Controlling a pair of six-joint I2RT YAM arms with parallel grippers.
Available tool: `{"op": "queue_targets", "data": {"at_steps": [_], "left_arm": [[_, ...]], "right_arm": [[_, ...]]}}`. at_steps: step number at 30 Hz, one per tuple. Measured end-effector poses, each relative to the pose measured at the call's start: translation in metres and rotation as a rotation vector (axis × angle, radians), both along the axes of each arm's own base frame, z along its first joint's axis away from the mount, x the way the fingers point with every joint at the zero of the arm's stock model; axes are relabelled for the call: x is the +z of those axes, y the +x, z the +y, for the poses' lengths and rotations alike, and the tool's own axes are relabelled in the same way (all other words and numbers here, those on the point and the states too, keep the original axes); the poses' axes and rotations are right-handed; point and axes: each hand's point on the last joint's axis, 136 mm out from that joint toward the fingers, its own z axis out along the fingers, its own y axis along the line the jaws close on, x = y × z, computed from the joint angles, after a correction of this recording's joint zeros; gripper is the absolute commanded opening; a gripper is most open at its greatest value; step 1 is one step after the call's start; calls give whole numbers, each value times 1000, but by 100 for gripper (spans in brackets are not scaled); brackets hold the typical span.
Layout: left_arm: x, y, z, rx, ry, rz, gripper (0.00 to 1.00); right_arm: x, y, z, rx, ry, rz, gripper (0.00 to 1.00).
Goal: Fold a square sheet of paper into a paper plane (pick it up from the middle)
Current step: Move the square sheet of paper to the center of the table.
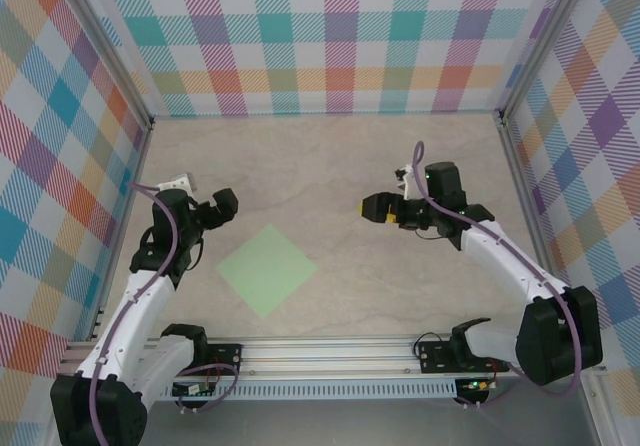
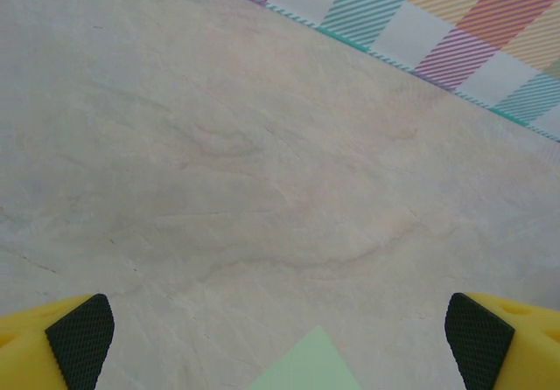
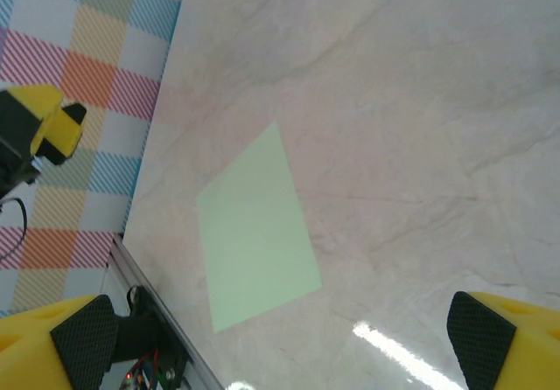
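The square sheet of paper [image 1: 266, 269] lies flat and unfolded on the table, turned like a diamond, pale mint green. The right wrist view shows it whole [image 3: 256, 231]; in the left wrist view one corner [image 2: 308, 365] pokes up at the bottom edge. My left gripper [image 1: 222, 209] hovers up and to the left of the sheet, open and empty, its black pads [image 2: 81, 337] far apart. Well to the right of the sheet my right gripper [image 1: 374, 207] is raised above the table, open too, with nothing between its fingertips [image 3: 481, 344].
The beige marbled table [image 1: 330, 166] is boxed in by checked walls [image 1: 330, 36] at the back and both sides. An aluminium rail [image 1: 330, 351] carrying the arm bases runs along the near edge. The other arm's yellow gripper [image 3: 48, 132] appears in the right wrist view.
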Motion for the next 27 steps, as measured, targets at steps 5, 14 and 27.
{"op": "queue_targets", "data": {"at_steps": [5, 14, 27], "left_arm": [[-1, -1, -1, 14, -32, 27, 100], [-10, -7, 7, 101, -86, 65, 100], [7, -29, 4, 116, -196, -4, 100]], "right_arm": [[-18, -20, 34, 74, -102, 43, 100], [-30, -24, 41, -29, -297, 14, 100], [-65, -3, 77, -2, -314, 171, 99]]}}
